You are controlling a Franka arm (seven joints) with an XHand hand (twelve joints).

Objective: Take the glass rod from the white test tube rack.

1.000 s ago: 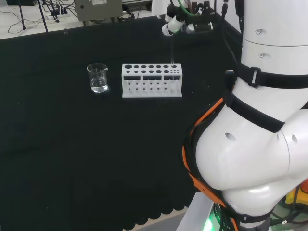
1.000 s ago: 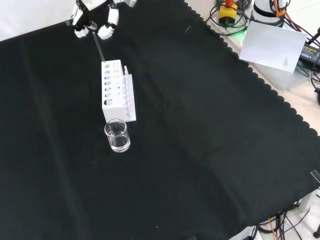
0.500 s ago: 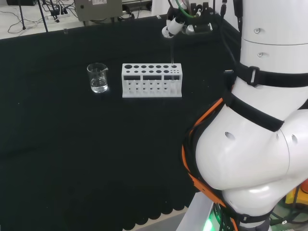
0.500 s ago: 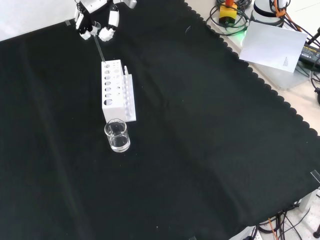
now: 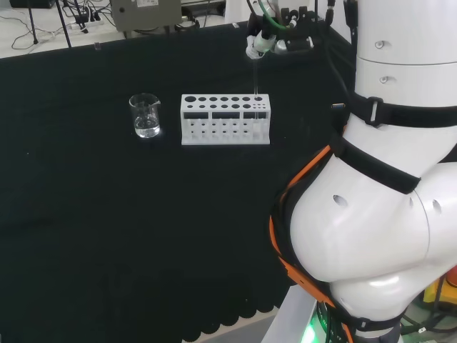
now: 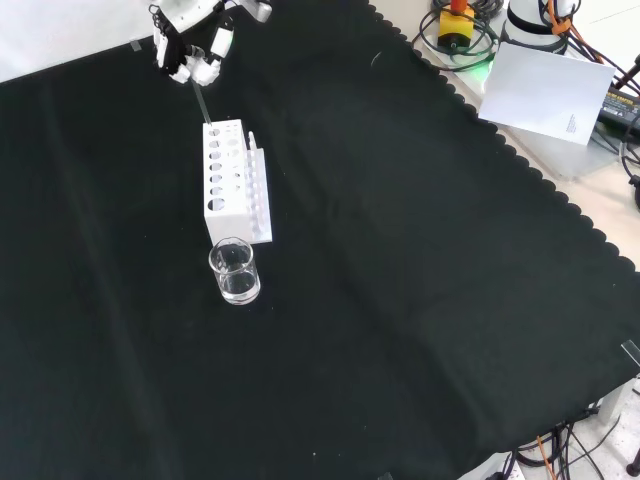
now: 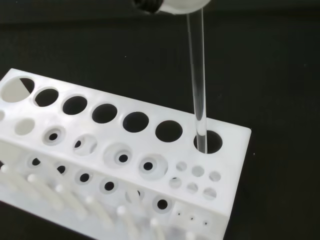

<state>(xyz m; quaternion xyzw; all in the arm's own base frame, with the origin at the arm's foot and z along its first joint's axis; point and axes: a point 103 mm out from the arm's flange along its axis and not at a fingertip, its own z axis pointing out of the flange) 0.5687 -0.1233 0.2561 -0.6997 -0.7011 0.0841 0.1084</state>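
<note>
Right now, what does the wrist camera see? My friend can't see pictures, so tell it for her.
A clear glass rod stands in the end hole of a white test tube rack, its upper end meeting a blurred white part of the hand. The rack's other big holes look empty, and black cloth lies behind it.

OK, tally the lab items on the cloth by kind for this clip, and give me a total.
Rack: 1, white
Beaker: 1, clear glass
Rod: 1, clear glass, standing in the rack's end hole, its top at the hand
Total: 3
</note>
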